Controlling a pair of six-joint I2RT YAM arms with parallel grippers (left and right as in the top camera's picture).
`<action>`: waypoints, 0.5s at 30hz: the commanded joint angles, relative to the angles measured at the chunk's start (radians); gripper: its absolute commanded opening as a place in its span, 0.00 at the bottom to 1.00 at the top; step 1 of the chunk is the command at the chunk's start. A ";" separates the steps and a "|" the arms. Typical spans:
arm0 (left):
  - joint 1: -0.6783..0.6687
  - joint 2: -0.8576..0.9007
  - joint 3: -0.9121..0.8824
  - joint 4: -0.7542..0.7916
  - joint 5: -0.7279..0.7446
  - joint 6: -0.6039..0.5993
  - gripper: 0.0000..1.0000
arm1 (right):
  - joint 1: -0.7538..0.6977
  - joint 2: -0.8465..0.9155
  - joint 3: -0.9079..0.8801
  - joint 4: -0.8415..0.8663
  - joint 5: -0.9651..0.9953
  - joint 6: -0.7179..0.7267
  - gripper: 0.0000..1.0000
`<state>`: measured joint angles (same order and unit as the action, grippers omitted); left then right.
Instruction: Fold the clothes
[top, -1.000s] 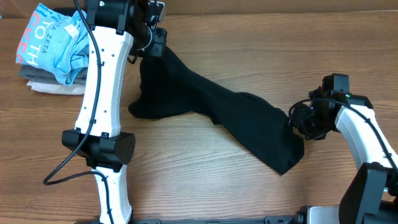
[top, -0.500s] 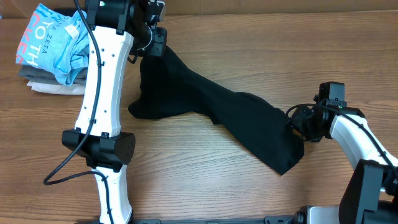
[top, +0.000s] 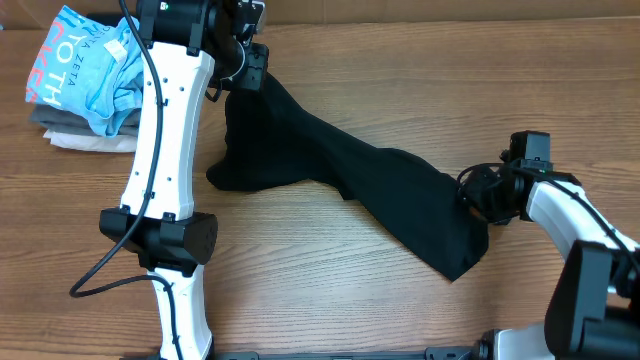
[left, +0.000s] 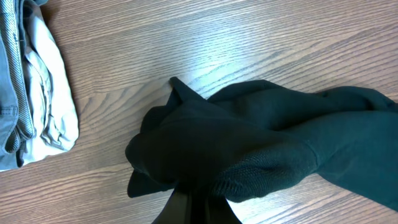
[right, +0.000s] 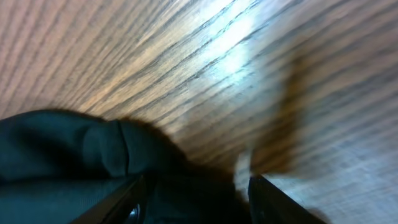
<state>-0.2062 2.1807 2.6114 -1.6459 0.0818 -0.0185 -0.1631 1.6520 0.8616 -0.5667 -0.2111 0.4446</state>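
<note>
Left end effector (top: 254, 74) pinches the clothes (top: 380, 185) at 11 o'clock; half-open right end effector (top: 474, 198) may miss the hem

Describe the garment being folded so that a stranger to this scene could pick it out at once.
On the wooden table, look to the middle. The black garment stretches diagonally there, plain and dark, unlike the light blue lettered shirt piled on folded clothes in the far corner.
</note>
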 joint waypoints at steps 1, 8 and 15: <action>0.000 0.004 0.008 0.005 -0.011 0.016 0.04 | 0.000 0.028 -0.011 0.020 -0.039 0.006 0.52; 0.000 0.004 0.008 0.007 -0.014 0.016 0.04 | -0.012 0.027 0.002 0.026 -0.048 0.005 0.19; 0.018 -0.003 0.030 0.031 -0.058 0.019 0.04 | -0.085 0.008 0.178 -0.149 -0.053 -0.038 0.04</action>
<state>-0.2050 2.1807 2.6114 -1.6249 0.0624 -0.0185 -0.2100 1.6741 0.9176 -0.6556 -0.2623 0.4423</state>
